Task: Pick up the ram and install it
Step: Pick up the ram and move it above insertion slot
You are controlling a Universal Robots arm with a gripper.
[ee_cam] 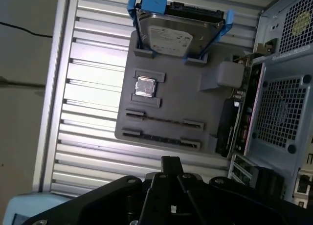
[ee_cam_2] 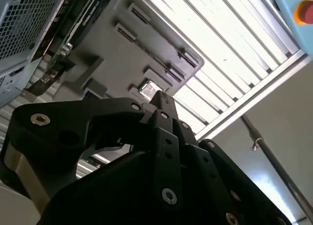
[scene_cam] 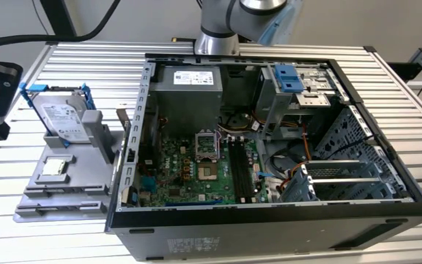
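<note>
While your gripper (ee_cam: 169, 162) hovers jaws together near the gray tray (scene_cam: 86, 170) at the exterior view's lower left, the ram (ee_cam: 161, 137) sits edgewise there, long axis toward the computer case (scene_cam: 270, 231).

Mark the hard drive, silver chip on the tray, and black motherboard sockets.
hard drive (ee_cam: 178, 36), first wrist view, labelled top face
silver chip (ee_cam: 145, 86), first wrist view, top face
black motherboard sockets (scene_cam: 239, 168), exterior view, mid-length

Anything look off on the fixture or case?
Nothing stands out. The hard drive sits squarely in its blue rails on the gray fixture, the chip lies flat in its pocket, and the case looks intact.
</note>
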